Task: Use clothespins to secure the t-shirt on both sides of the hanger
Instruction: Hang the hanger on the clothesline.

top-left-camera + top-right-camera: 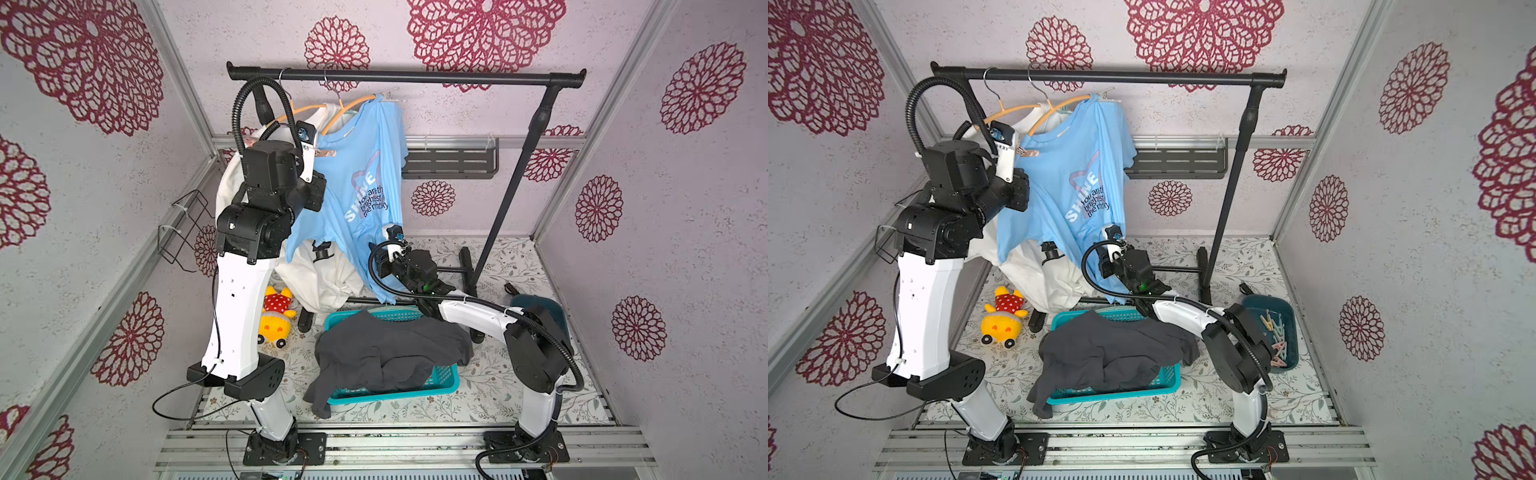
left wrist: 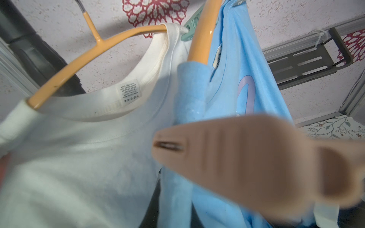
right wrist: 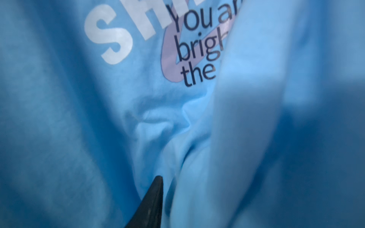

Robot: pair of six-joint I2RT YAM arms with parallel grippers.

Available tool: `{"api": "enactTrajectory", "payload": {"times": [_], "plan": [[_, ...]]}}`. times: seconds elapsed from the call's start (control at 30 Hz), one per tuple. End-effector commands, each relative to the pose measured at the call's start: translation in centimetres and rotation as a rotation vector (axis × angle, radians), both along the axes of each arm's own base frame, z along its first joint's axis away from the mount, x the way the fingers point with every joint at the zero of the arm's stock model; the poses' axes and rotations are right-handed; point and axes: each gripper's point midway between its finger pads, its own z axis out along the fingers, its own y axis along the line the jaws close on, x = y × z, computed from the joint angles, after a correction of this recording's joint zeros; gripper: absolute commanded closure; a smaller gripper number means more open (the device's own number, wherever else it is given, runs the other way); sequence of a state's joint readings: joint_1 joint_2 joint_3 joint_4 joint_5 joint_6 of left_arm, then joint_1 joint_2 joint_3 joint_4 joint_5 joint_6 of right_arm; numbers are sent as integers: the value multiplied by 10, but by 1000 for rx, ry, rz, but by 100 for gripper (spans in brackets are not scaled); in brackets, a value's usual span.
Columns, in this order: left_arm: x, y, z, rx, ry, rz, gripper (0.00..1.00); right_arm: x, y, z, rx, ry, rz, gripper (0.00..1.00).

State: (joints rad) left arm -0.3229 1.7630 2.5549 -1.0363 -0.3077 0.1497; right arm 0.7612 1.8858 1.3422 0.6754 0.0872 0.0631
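The pale pink plastic clothespin (image 2: 246,161) fills the left wrist view as a blur, one end cut off by the frame edge. In the right wrist view the light blue printed cotton t-shirt (image 3: 79,128) hides all of the right gripper (image 3: 173,189) but one dark fingertip (image 3: 154,197), so its jaws' spacing cannot be told.

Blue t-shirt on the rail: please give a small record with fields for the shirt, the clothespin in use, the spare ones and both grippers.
shirt: blue t-shirt hanging on orange hanger
clothespin in use: pink clothespin by the shirt's shoulder
left gripper: shut on pink clothespin
right gripper: low, against the shirt's lower part; jaws unclear
spares: clothespins in dark bin
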Motion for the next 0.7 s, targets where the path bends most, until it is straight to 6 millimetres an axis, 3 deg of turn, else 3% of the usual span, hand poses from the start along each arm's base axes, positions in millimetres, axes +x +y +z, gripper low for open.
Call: {"api": "enactTrajectory", "payload": {"times": [0.0, 0.07, 0.17, 0.23, 0.4, 0.53, 0.67], "plan": [[5, 10, 7, 11, -41, 88, 93, 2, -15, 15, 4, -29, -41, 49], [3, 10, 5, 21, -37, 89, 86, 8, -23, 6, -13, 7, -57, 41], [-1, 13, 7, 38, -41, 100, 66, 22, -39, -6, -25, 62, -113, 31], [-2, 14, 6, 44, -38, 104, 46, 35, -53, -14, -30, 101, -175, 21], [-10, 13, 2, 72, -24, 105, 15, 57, -69, -29, -62, 162, -239, 15], [-25, 11, 4, 61, -26, 96, 5, 66, -84, -36, -51, 175, -292, 15], [-54, -1, 0, 11, -17, 36, 2, 74, -94, -38, -52, 180, -323, 17]]}}
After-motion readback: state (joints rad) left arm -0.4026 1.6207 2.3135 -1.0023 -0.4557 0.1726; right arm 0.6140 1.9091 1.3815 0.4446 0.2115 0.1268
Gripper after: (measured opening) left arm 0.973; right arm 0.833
